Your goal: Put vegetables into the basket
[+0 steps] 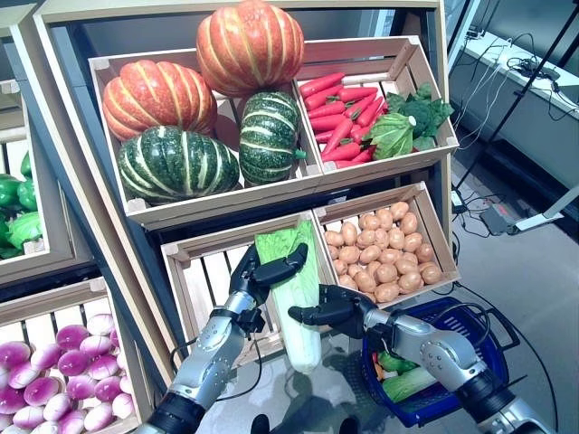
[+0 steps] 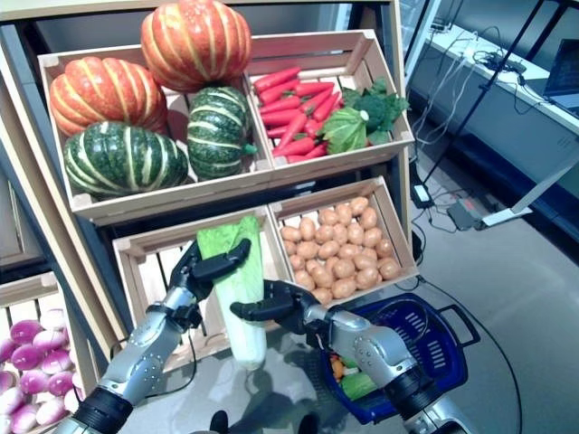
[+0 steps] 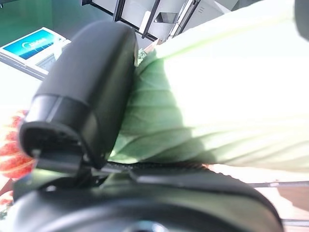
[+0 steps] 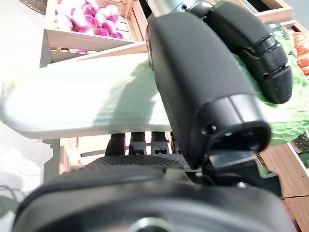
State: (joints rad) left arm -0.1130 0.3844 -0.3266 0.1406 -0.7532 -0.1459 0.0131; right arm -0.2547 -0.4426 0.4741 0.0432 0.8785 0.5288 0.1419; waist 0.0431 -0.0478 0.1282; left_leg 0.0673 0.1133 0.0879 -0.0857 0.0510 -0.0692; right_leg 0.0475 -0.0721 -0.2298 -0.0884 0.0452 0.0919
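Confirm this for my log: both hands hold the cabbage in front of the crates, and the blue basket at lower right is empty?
Not empty: the left eye view shows the blue basket already holds vegetables. The rest stands: the left hand and the right hand hold the cabbage before the crates.

Long pale-green napa cabbage: mid-section hidden by dark left hand and dark right hand. Right hand's fingers run behind the cabbage, tips unseen. Blue plastic basket partly covered by right forearm; its contents too small to identify. Purple-white turnips cut off at frame edge.
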